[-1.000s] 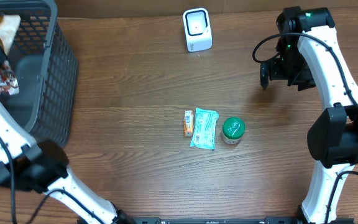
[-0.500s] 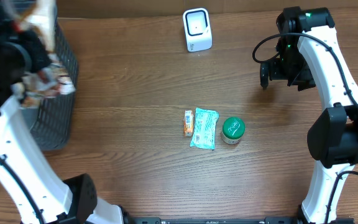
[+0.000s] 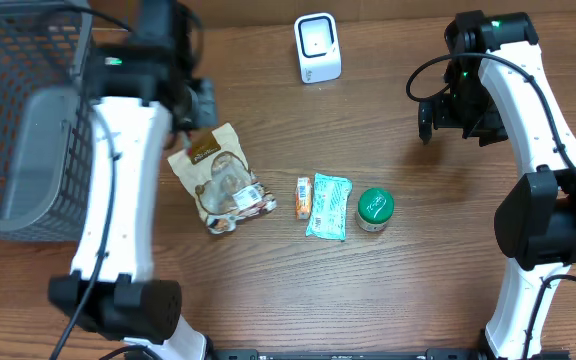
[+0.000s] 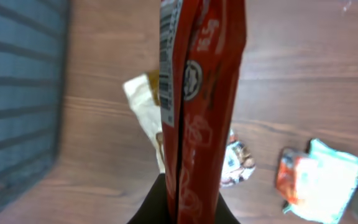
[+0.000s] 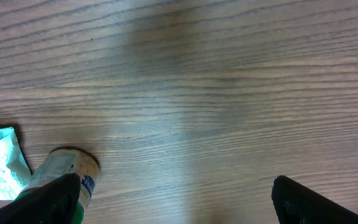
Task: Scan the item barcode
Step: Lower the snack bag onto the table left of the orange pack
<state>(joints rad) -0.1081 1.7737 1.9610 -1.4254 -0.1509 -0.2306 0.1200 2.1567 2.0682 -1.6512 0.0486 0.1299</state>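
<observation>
The brown wood-grain surface (image 3: 268, 300) carries everything, and the dark grey wire-mesh basket (image 3: 18, 50) sits at its left edge, probably as the bin for goods. The white left arm (image 3: 128, 200) reaches between the basket and the middle of the surface. Its jaws are shut tight on a thin red packet, pinching it by one edge. The left wrist view shows the red packet side-on, with printed bars near its top. The red packet is the thing to be scanned. It is near the white box-shaped barcode scanner (image 3: 317, 46) but to the left of it and not in front of its window, so the code seems yet to be presented. The cream snack bag lies loose on the wood. The white right arm (image 3: 538, 100) hangs back at the right with its jaws spread fully wide and empty, seemingly waiting out of the way. Three smaller goods lie in a row mid-surface, likely placed there for scanning: a teal foil packet (image 3: 328, 206), a green-lidded round jar (image 3: 375, 208) just beside it, and a small orange wrapped bar (image 3: 303, 198) on the packet's other side.
</observation>
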